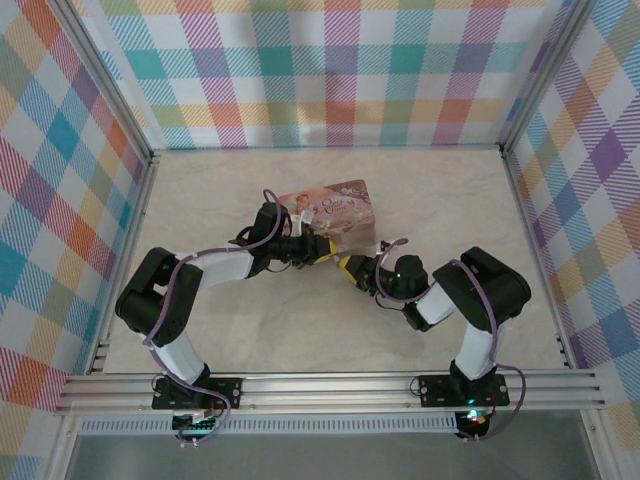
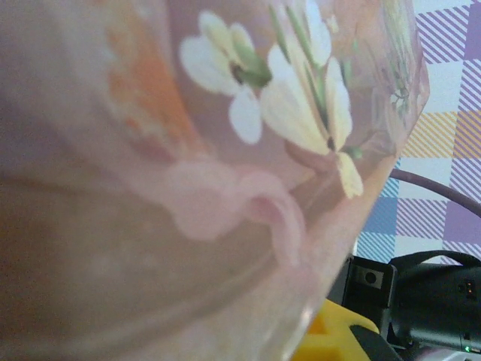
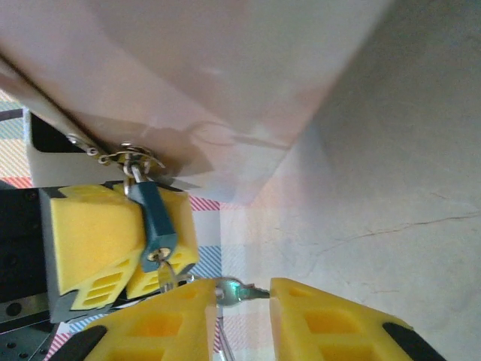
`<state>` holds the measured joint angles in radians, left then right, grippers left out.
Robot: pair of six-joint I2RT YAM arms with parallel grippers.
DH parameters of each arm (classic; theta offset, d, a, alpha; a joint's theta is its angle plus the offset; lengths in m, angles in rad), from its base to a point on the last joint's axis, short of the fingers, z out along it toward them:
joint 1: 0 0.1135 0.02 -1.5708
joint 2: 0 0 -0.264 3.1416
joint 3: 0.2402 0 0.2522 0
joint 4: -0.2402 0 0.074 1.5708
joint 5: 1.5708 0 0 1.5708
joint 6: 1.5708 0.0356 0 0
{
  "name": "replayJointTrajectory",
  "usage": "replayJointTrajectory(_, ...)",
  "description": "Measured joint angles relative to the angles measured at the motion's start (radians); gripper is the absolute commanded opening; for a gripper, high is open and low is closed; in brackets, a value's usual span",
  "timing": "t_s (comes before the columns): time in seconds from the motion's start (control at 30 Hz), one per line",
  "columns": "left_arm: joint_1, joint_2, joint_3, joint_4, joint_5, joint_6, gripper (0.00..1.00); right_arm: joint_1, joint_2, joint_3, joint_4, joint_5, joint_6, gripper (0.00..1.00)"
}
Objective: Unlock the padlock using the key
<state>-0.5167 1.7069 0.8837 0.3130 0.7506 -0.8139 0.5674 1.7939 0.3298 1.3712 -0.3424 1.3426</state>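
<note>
tiny key at the right fingertips, padlock pinned by the left

nearest the right wrist camera, the right gripper (image 3: 244,316) has its yellow pads standing apart with the key (image 3: 239,290) in the gap. the key seems to bridge from one pad to the other, but i cannot tell whether it is actually pinched. it is a thin, stiff sliver of metal, very light and slick. it will likely twist or slide out of soft foam unless it is taken flat on its broad head with the blade left free. its long axis lies across the picture, pad to pad, with one end toward the padlock's side.

just beyond, the padlock (image 3: 154,218) hangs from the hasp (image 3: 129,159) of the pink tin (image 3: 225,68). the body's long axis runs down from the shackle, with the keyhole end facing the right gripper. it is small and rigid and would swing freely if let go. the left gripper (image 3: 150,244) is closed on its teal body, a pad on each side, steadying it. farther off lies the pale table (image 3: 391,188).
</note>
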Motion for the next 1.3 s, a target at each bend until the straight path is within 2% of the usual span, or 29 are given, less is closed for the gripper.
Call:
replayJointTrajectory(0.4, 0.0, 0.0, 0.002, -0.005, 0.001, 0.0, 0.0, 0.005, 0.0, 0.058, -0.003, 0.021, -0.001, 0.18)
replayJointTrajectory(0.53, 0.0, -0.001, 0.002, -0.006, 0.001, 0.0, 0.0, 0.006, 0.0, 0.059, -0.003, 0.022, 0.001, 0.06)
replayJointTrajectory(0.67, 0.0, 0.0, 0.002, -0.008, 0.004, 0.0, 0.0, 0.008, 0.0, 0.06, -0.003, 0.022, 0.002, 0.0)
replayJointTrajectory(1.0, 0.0, -0.001, 0.003, 0.002, -0.016, 0.0, 0.0, 0.008, 0.016, 0.089, -0.012, 0.029, 0.01, 0.0)
replayJointTrajectory(1.17, 0.0, -0.001, 0.013, -0.03, -0.026, 0.02, 0.0, 0.01, 0.018, 0.086, -0.018, 0.033, 0.005, 0.17)
replayJointTrajectory(1.3, -0.002, -0.001, 0.029, -0.091, -0.026, 0.043, 0.0, 0.014, 0.005, 0.039, -0.037, 0.047, -0.01, 0.22)
